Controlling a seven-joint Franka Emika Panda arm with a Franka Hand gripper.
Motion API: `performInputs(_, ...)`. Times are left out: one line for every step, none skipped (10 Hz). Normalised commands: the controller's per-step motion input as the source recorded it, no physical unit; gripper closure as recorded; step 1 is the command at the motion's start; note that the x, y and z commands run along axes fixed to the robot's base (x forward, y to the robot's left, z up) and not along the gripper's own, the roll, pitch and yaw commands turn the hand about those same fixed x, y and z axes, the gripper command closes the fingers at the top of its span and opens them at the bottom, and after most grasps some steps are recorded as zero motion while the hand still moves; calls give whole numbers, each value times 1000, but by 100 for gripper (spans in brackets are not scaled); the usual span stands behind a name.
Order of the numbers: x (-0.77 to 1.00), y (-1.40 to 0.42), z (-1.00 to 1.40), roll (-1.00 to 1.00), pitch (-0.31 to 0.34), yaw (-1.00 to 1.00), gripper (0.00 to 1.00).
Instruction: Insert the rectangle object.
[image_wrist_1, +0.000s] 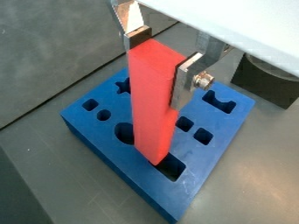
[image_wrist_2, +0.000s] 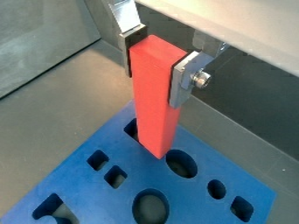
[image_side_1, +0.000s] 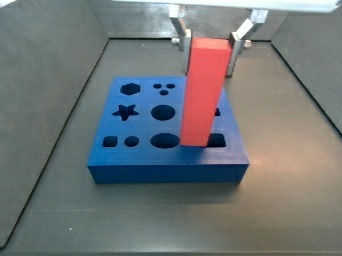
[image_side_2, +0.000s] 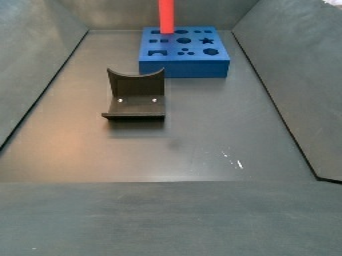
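Observation:
The rectangle object (image_wrist_1: 152, 101) is a long red-orange bar, held upright with a slight tilt. My gripper (image_wrist_1: 159, 59) is shut on its upper end, one silver finger (image_wrist_1: 184, 83) on each side. It also shows in a wrist view (image_wrist_2: 156, 92) and in both side views (image_side_1: 203, 92) (image_side_2: 166, 14). Its lower end stands at the rectangular hole (image_side_1: 214, 139) of the blue board (image_side_1: 147, 165), at the board's corner; how deep it sits I cannot tell. The board has several shaped holes and also shows in other views (image_wrist_1: 111, 140) (image_wrist_2: 100, 197) (image_side_2: 187, 60).
A small dark grey curved block (image_side_2: 134, 97) lies on the dark floor in front of the board, and shows at the edge of a wrist view (image_wrist_1: 267, 79). Sloped grey walls (image_side_1: 54, 110) ring the floor.

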Motion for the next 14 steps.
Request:
performInputs(906,-166,-286,230,256,0,100)
performInputs(914,-200,-357,180,226,0,100)
performInputs(969,-171,-380,189,200,0,100)
performInputs(980,-51,-437,181,164,63,100)
performInputs(786,0,-466,204,84,129,100)
performInputs(580,0,-460,257,13,311,100)
performInputs(594,0,-446,183,4,277,100)
performInputs(663,0,-443,109,0,194,100)
performInputs(746,-46,-440,69,13,0,100)
performInputs(803,-37,-454,41,27,-137,100)
performInputs(714,-40,-517,0,0,-140,100)
performInputs(529,-20,-574,0,-126,-120,100)
performInputs(417,0,-603,0,-223,-126,100)
performInputs(249,0,-586,0,-253,0,100)
